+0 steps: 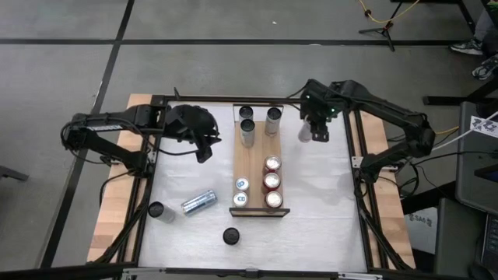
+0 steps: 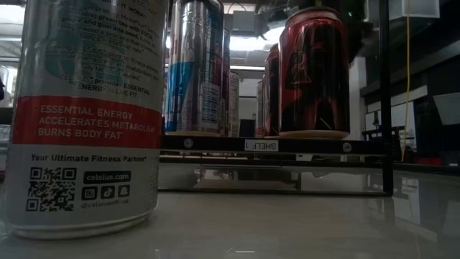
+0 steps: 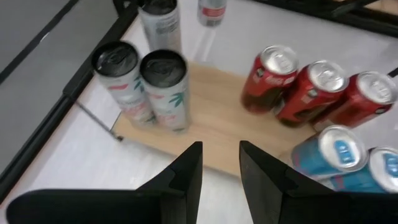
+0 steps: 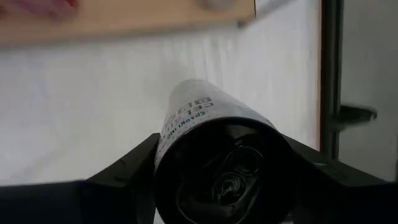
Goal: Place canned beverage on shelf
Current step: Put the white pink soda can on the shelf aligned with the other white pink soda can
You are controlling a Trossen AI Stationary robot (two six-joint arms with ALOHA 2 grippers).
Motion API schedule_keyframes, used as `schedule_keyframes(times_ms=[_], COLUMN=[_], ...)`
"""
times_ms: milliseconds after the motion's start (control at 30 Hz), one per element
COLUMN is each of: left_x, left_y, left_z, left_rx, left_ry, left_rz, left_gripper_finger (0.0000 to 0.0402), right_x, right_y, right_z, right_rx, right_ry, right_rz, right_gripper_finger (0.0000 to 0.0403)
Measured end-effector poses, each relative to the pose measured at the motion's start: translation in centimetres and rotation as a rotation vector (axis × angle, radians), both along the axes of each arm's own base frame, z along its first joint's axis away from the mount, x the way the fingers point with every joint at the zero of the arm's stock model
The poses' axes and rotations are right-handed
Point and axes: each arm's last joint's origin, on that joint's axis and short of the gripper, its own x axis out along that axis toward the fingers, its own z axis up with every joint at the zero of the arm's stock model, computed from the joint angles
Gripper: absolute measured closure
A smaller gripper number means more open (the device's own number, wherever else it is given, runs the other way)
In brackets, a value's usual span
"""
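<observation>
Eight cans stand on the shelf (image 1: 260, 167); the right end effector (image 1: 315, 131), upper right, grasps another can (image 1: 305, 132); three wait lower left.

Place: robotics lab, probably.
Floor: bare grey concrete (image 1: 233, 23) with dark seams.
Rig: black metal frame (image 1: 362, 179) around the table.
Extras: tripod (image 1: 381, 29), yellow cable (image 1: 381, 15).
</observation>
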Motion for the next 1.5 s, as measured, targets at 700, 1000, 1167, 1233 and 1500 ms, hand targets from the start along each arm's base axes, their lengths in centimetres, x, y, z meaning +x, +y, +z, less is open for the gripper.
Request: schedule_keyframes(times_ms=[700, 1000, 1167, 1233, 1500], left_x=[-0.1, -0.1, -0.1, -0.1, -0.1], left_y=[1.2, 1.2, 1.2, 1.2, 1.2], left_z=[-0.1, 0.0, 0.0, 0.0, 0.0], left_rx=[-0.013, -0.013, -0.021, -0.021, -0.021], left_ry=[0.012, 0.011, 0.007, 0.007, 0.001], left_rz=[-0.032, -0.032, -0.024, -0.023, -0.023], left_gripper_finger=[0.0305, 0.0305, 0.0305, 0.0305, 0.0305], right_x=[8.5, 9.7, 9.9, 10.0, 11.1], right_y=[2.0, 1.5, 1.5, 1.4, 1.1], right_z=[-1.3, -1.2, -1.2, -1.3, -2.4], right_rx=[0.042, 0.018, 0.016, 0.015, 0.024], right_ry=[0.016, -0.058, -0.068, -0.074, -0.069], right_rz=[0.029, 0.034, 0.055, 0.057, 0.061], right_gripper_finger=[0.015, 0.0149, 0.0149, 0.0149, 0.0149])
